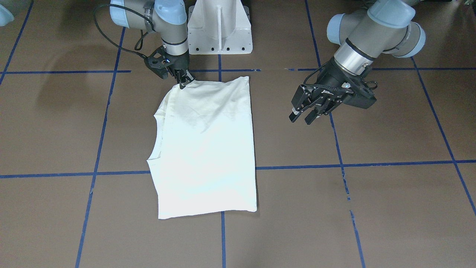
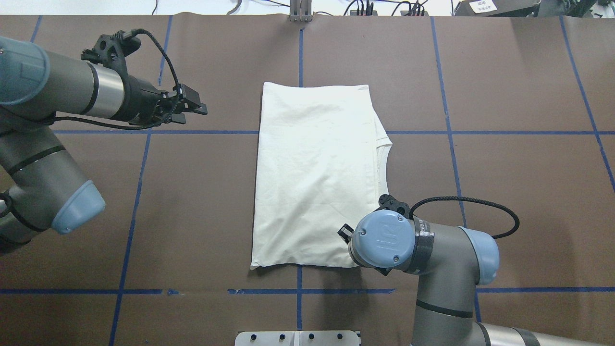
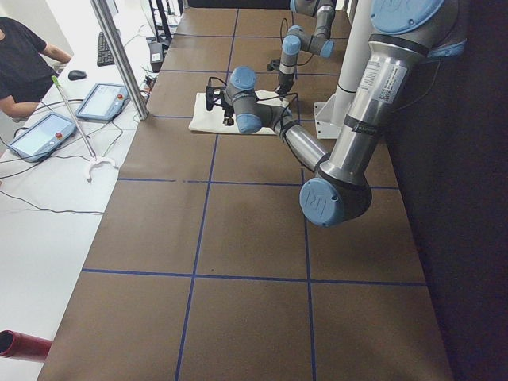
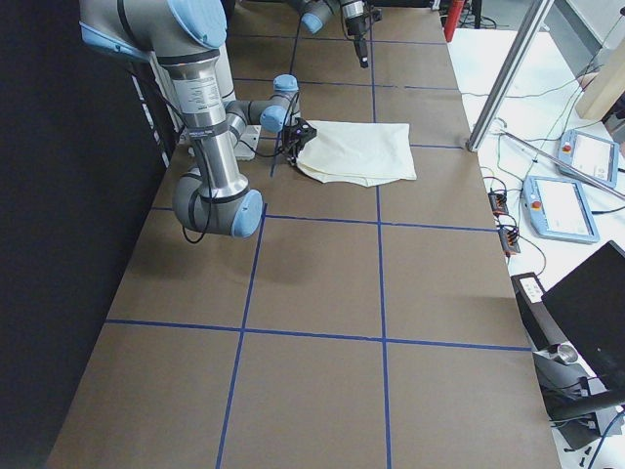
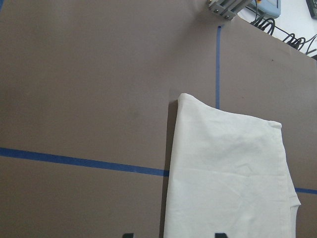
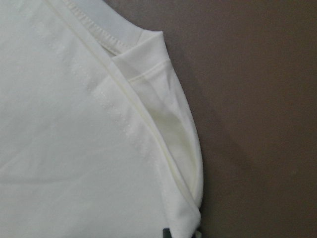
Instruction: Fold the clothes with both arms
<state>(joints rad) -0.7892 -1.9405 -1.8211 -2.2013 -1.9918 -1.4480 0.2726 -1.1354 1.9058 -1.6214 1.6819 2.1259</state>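
The clothes (image 1: 208, 145) lie folded in a long rectangle on the brown table, plain cream side up, and no print shows. In the overhead view the clothes (image 2: 317, 178) sit mid-table with the collar edge towards my right arm. My right gripper (image 1: 183, 85) is down at the corner nearest the robot's base, its fingers shut on the fabric. The right wrist view shows that folded shoulder corner (image 6: 163, 148) close up. My left gripper (image 1: 302, 118) hovers open and empty above bare table, well off the shirt's side edge. The left wrist view shows the shirt (image 5: 228, 168) ahead.
The white pedestal base (image 1: 219, 33) stands just behind the shirt. Blue tape lines (image 2: 298, 132) grid the brown table. A person (image 3: 24, 63) sits at a side table with tablets (image 3: 99, 101), beyond a metal post (image 3: 119, 55).
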